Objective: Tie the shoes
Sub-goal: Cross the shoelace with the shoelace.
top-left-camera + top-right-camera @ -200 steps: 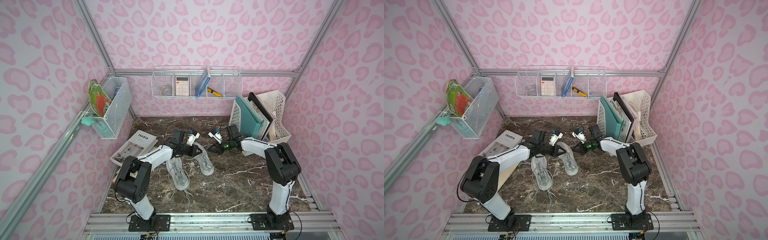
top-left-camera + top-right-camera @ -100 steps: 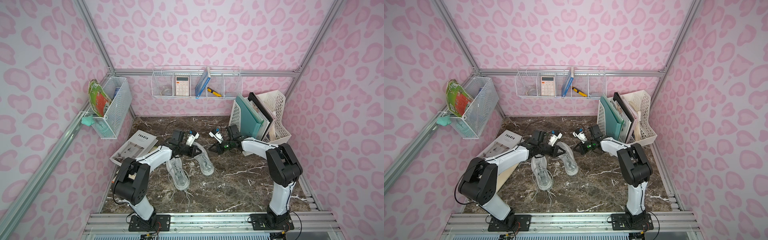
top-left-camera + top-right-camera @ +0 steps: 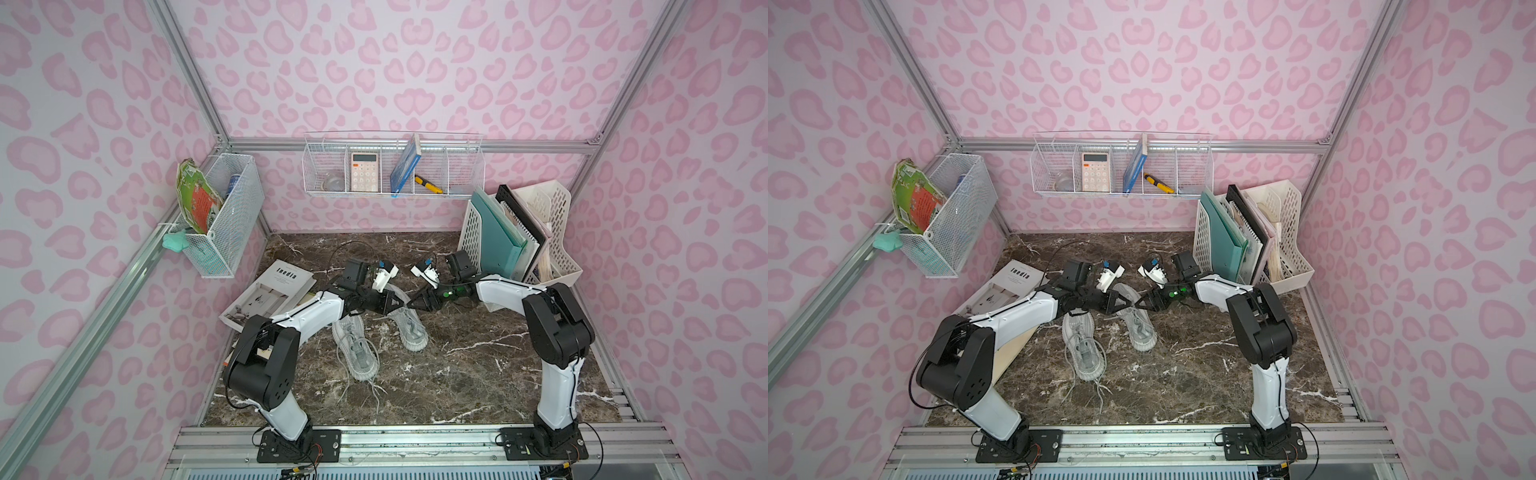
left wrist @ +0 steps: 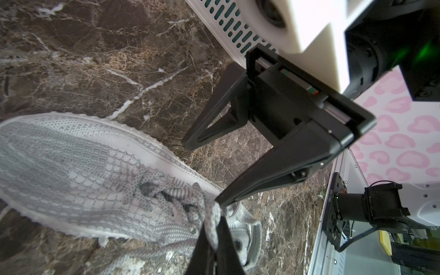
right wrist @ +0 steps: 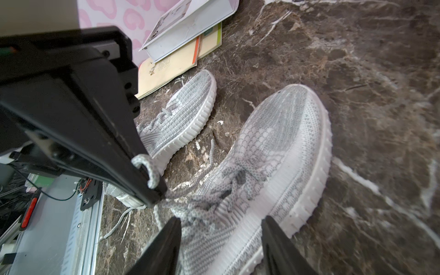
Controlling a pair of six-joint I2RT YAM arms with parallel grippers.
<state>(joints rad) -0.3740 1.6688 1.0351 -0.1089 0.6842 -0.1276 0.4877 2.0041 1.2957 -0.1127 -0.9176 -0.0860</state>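
I have the shoes mid-table: the farther shoe (image 3: 409, 328), with the nearer shoe (image 3: 357, 349) at its seven o'clock. My left gripper (image 3: 399, 306) is pinched on the farther shoe's lace (image 5: 145, 164). At its three o'clock, my right gripper (image 4: 203, 173) stands spread, holding nothing.

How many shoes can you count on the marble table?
2. The near shoe lies toward the front of the table, laces trailing loose. The far shoe lies beside it, nearer the back wall. No others seem hidden.
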